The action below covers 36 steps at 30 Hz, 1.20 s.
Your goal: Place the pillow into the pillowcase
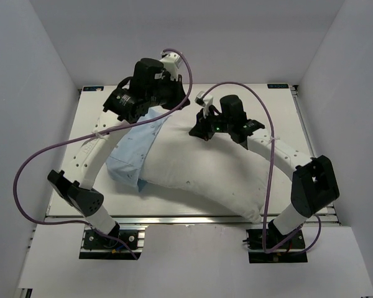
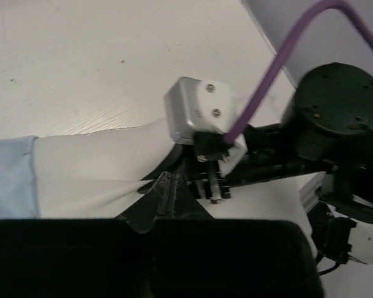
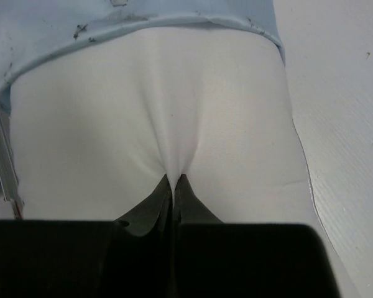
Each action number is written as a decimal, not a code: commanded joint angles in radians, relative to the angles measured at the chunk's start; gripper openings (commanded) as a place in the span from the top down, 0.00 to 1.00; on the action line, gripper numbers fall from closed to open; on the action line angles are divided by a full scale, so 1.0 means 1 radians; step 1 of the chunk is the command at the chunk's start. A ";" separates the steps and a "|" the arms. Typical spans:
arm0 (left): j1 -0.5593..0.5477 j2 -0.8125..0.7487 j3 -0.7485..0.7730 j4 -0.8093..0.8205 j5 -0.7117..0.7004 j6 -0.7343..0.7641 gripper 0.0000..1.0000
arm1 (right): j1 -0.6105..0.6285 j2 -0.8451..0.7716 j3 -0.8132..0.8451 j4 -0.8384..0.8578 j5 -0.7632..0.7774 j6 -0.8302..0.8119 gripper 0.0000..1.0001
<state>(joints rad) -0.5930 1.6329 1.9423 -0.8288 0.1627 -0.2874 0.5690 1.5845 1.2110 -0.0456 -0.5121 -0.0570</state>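
Observation:
The plump white pillow (image 1: pixel 205 171) lies across the middle of the table, its left end inside the wrinkly light-blue pillowcase (image 1: pixel 132 152). My left gripper (image 1: pixel 176 105) is at the pillow's far edge. In the left wrist view it (image 2: pixel 166 178) is shut, with a taut fold of the white pillow (image 2: pixel 93 167) running into my right gripper's tips and the pillowcase (image 2: pixel 9 180) at far left. My right gripper (image 1: pixel 198 131) is above the pillow's far part. In the right wrist view it (image 3: pixel 175 179) is shut on a pinch of the pillow (image 3: pixel 143 112), with the pillowcase's hem (image 3: pixel 143 17) beyond.
The white table (image 1: pixel 267 105) is boxed in by white walls at the back and both sides. Purple cables (image 1: pixel 31 161) loop from both arms. The right arm's wrist camera (image 2: pixel 202 112) sits very close in front of my left gripper. Bare table (image 3: pixel 342 93) lies right of the pillow.

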 commanded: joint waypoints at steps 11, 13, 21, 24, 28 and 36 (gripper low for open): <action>-0.011 -0.099 -0.160 -0.113 -0.320 -0.006 0.45 | -0.037 -0.032 0.041 0.079 -0.032 0.014 1.00; -0.010 -0.113 -0.221 -0.122 -0.392 0.002 0.43 | -0.037 -0.041 0.019 0.073 -0.037 0.014 1.00; 0.004 -0.076 -0.344 -0.078 -0.497 0.033 0.41 | -0.035 -0.024 -0.024 0.047 -0.039 -0.009 1.00; 0.002 -0.032 -0.347 -0.079 -0.537 0.047 0.41 | -0.035 -0.001 -0.018 0.047 -0.040 -0.015 1.00; 0.004 0.002 -0.361 -0.070 -0.627 0.056 0.45 | -0.035 0.006 -0.024 0.047 -0.043 -0.009 1.00; 0.007 0.047 -0.376 -0.064 -0.684 0.073 0.98 | -0.035 0.009 -0.025 0.047 -0.054 -0.007 1.00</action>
<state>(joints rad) -0.5926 1.6798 1.5696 -0.8883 -0.4610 -0.2241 0.5369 1.5925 1.1946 0.0021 -0.5323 -0.0616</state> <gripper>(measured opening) 0.083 0.015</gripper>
